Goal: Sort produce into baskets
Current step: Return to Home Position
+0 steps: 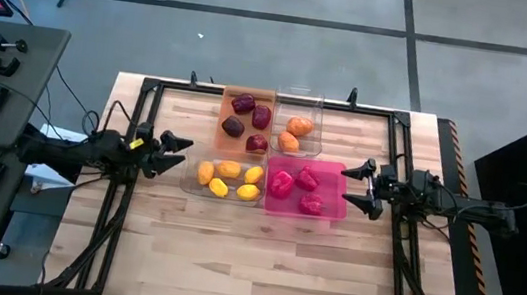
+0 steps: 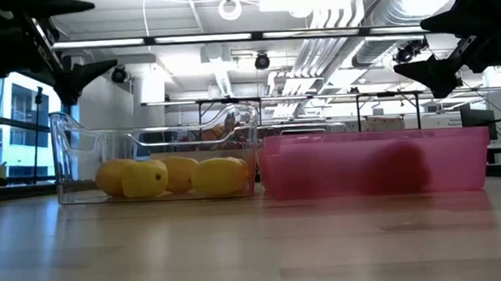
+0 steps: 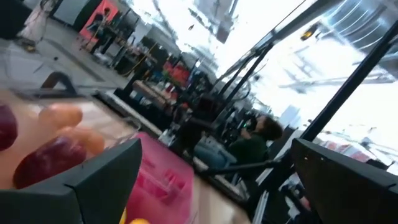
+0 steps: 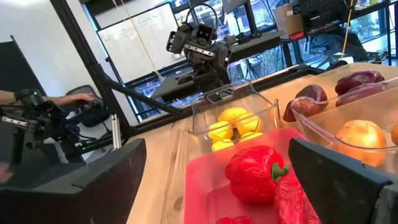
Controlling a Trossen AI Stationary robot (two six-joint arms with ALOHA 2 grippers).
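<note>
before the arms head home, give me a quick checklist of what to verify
1. Left gripper open, empty: ok.
2. Right gripper open, empty: ok.
3. No produce loose on the table, high view: ok.
4. Sorted by colour: maroon pieces in orange bin, orange pieces in upper clear bin, yellow pieces in lower clear bin, red pieces in pink bin: ok.
5. Both grippers outside the bins: ok.
6. Arms at home pose: cannot tell.
</note>
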